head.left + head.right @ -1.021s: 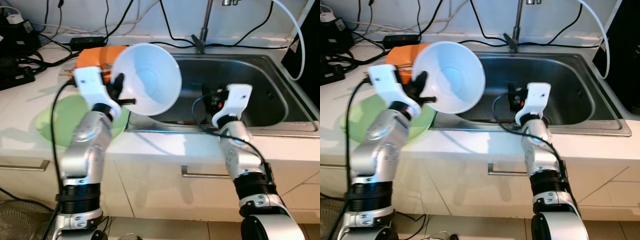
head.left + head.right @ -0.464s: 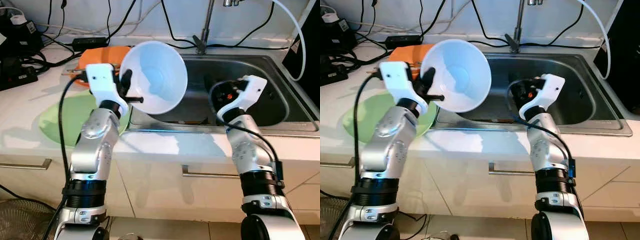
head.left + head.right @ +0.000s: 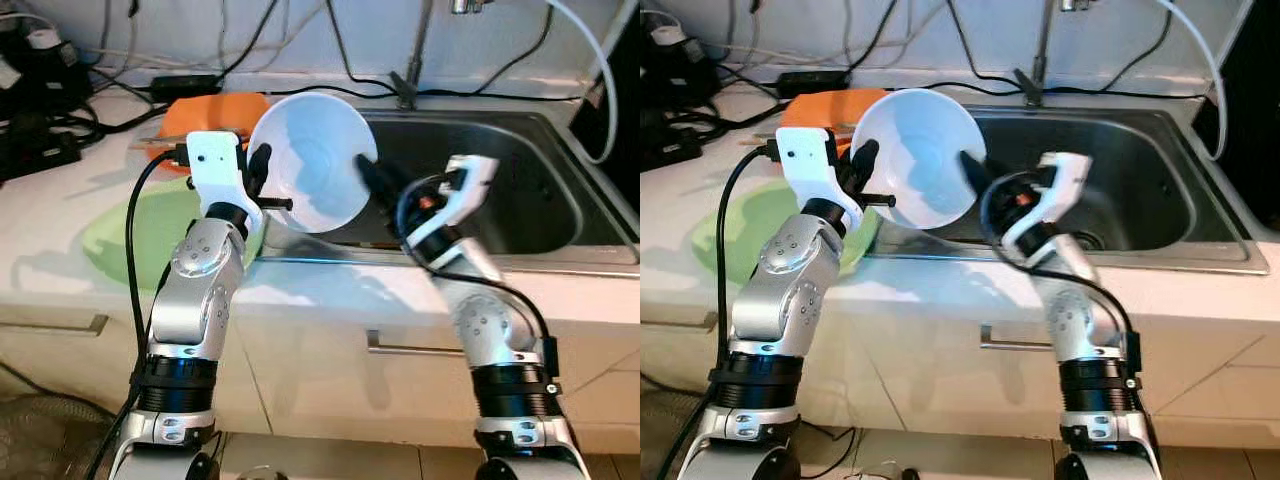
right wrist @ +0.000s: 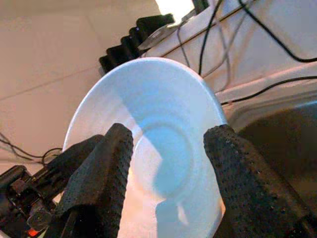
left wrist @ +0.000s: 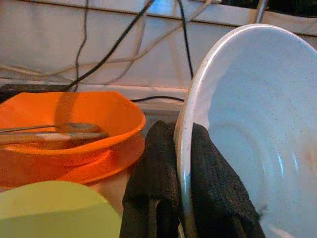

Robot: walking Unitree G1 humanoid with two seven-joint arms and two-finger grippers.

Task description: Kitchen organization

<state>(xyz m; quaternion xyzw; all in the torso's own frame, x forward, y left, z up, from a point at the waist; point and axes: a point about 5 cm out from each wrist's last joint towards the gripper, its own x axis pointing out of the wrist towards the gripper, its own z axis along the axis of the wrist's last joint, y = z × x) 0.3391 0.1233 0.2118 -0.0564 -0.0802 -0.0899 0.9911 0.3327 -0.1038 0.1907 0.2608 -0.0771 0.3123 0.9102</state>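
Observation:
A white bowl (image 3: pixel 312 160) hangs tipped on its side over the sink's left edge, its hollow facing me. My left gripper (image 3: pixel 262 188) is shut on its rim; the left wrist view has the rim pinched between both black fingers (image 5: pixel 208 168). My right gripper (image 3: pixel 368 176) is open and points at the bowl's right rim. In the right wrist view its two fingers (image 4: pixel 114 158) stand wide apart in front of the bowl (image 4: pixel 148 99), without a grip on it.
The steel sink (image 3: pixel 520 150) lies on the right with a tap behind it. On the counter to the left sit an orange bowl (image 3: pixel 205 112) holding a utensil (image 5: pixel 49 133), and a green plate (image 3: pixel 140 235). Cables and black boxes crowd the back left.
My right arm has swung up out of the sink and leftward to the bowl's rim. My left gripper carried the bowl slightly to the right.

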